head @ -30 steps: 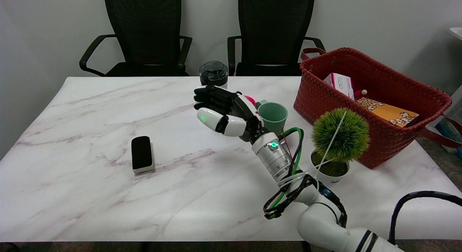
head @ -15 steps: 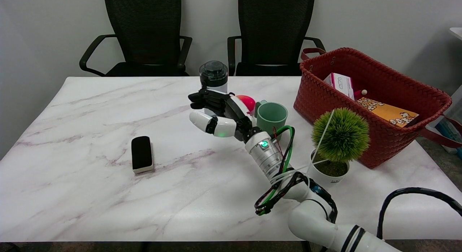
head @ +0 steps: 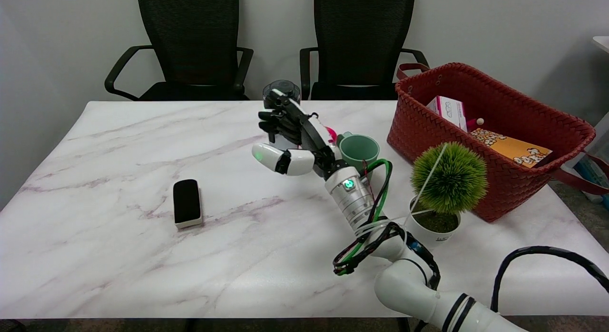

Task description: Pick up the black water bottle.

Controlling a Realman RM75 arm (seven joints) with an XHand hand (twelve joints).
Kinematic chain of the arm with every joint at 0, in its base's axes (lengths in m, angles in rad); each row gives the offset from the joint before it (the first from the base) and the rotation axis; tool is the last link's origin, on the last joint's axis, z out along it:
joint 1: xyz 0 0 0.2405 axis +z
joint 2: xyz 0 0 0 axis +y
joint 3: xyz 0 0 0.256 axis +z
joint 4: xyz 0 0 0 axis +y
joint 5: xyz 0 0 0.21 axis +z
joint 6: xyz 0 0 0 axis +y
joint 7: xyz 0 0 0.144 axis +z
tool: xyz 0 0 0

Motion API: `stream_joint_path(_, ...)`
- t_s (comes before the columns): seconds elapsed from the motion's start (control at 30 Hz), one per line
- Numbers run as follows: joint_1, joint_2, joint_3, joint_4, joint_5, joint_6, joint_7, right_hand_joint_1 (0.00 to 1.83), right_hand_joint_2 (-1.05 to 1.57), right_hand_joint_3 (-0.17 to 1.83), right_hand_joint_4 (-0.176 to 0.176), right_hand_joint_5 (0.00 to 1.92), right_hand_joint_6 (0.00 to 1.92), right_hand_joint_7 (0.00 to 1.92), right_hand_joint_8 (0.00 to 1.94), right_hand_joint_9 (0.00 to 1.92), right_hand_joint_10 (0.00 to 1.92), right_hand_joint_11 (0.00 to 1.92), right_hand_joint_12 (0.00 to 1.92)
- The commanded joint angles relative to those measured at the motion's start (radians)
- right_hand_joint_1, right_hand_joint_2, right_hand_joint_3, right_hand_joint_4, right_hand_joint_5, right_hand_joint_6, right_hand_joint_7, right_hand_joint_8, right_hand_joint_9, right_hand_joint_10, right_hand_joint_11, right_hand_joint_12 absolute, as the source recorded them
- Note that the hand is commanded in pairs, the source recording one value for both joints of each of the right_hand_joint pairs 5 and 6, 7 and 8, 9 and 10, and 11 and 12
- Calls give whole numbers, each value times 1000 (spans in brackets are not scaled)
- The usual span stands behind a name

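Black-capped and upright, the water bottle (head: 281, 92) stands by the table's (head: 119, 256) far edge, about midway along, with the right hand (head: 290, 139) in front of it.
Your fingers (head: 278, 118) are spread and hold nothing; whether they touch the bottle is unclear. Wrap them round the body below the cap, clear of the green mug (head: 359, 153), before lifting.

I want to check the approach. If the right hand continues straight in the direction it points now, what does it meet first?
Most likely the black water bottle: the right hand points up and away toward it, its fingers already overlapping the bottle's body. Whether they touch is unclear from this view.
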Motion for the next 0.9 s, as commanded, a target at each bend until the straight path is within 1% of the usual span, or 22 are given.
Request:
stream_joint_path(0.03, -46, -12, 11, -14, 116, 154, -152, 967, 192, 920, 0, 145, 145, 482, 482, 565, 565, 556, 556)
stream_joint_path(0.2, -57, -14, 13, -20, 138, 175, -175, 958, 152, 915, 0, 124, 124, 479, 479, 574, 574, 598, 598)
stream_joint_path(0.3, -46, -12, 9, -29, 149, 175, -186, 953, 133, 904, 0, 68, 68, 449, 449, 562, 562, 596, 596)
stream_joint_path(0.37, -39, -12, 9, -35, 149, 175, -189, 944, 114, 902, 0, 6, 6, 367, 367, 420, 420, 501, 501)
stream_joint_path(0.47, -27, -12, 9, -52, 149, 175, -189, 924, 107, 886, 0, 0, 0, 302, 302, 335, 335, 420, 420)
stream_joint_path(0.5, -21, -14, 9, -61, 149, 175, -189, 924, 104, 880, 0, 0, 0, 271, 271, 272, 272, 370, 370)
stream_joint_path(0.53, -15, -14, 8, -69, 149, 174, -189, 924, 105, 875, 0, 0, 0, 249, 249, 218, 218, 314, 314)
stream_joint_path(0.57, -10, -14, 6, -75, 149, 172, -189, 923, 107, 865, 0, 0, 0, 165, 165, 117, 117, 188, 188)
stream_joint_path(0.7, 6, -15, 1, -100, 149, 170, -187, 929, 109, 852, 0, 0, 0, 19, 19, 49, 49, 84, 84)
stream_joint_path(0.9, 11, -16, 6, -116, 160, 175, -187, 921, 105, 846, 0, 0, 0, 0, 0, 34, 34, 60, 60)
